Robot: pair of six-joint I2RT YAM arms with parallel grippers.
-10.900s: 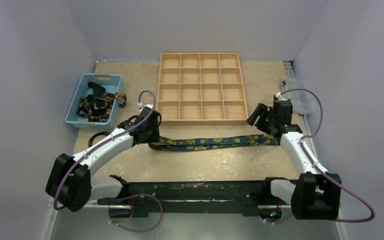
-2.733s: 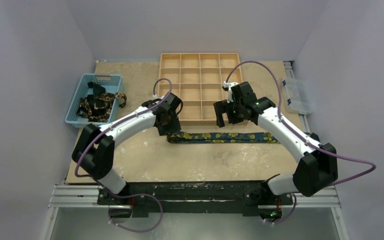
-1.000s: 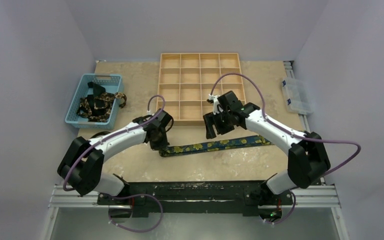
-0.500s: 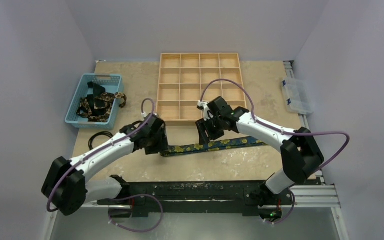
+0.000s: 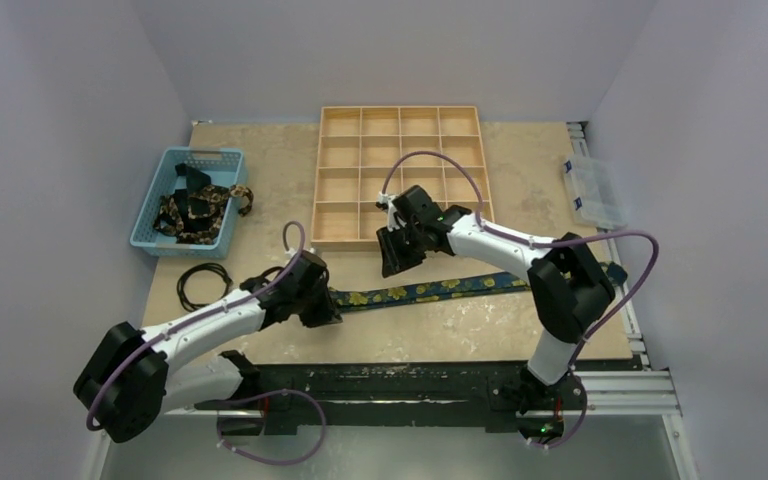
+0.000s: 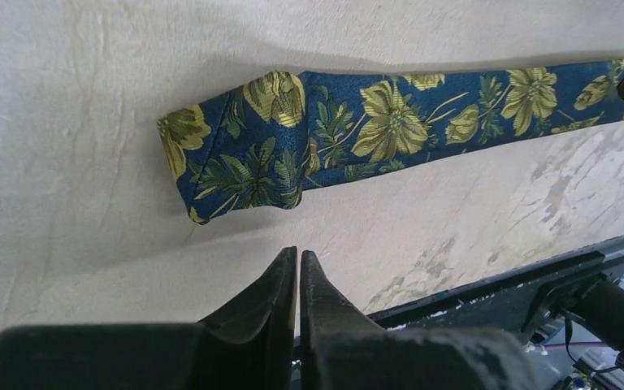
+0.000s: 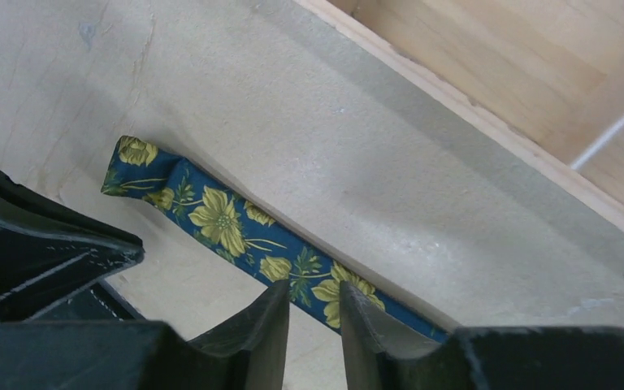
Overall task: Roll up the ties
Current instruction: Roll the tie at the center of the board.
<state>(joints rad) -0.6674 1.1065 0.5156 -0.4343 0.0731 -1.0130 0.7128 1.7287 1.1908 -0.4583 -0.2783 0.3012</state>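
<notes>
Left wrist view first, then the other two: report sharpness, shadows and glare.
Left wrist view: tie sharp, soft shadow around its folded end, the shut left pincer near-black and featureless. Right wrist view: tie crisp, tray casting a broad soft shadow band. Top external view: even light, no hard shadows.

Floral tie [image 6: 390, 122] just beyond closed fingers [image 6: 279, 286]

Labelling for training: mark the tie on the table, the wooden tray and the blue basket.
tie [image 5: 430, 290], top view, mid-length.
wooden tray [image 5: 380, 155], top view, compartment floor.
blue basket [image 5: 205, 157], top view, far wall.
</notes>
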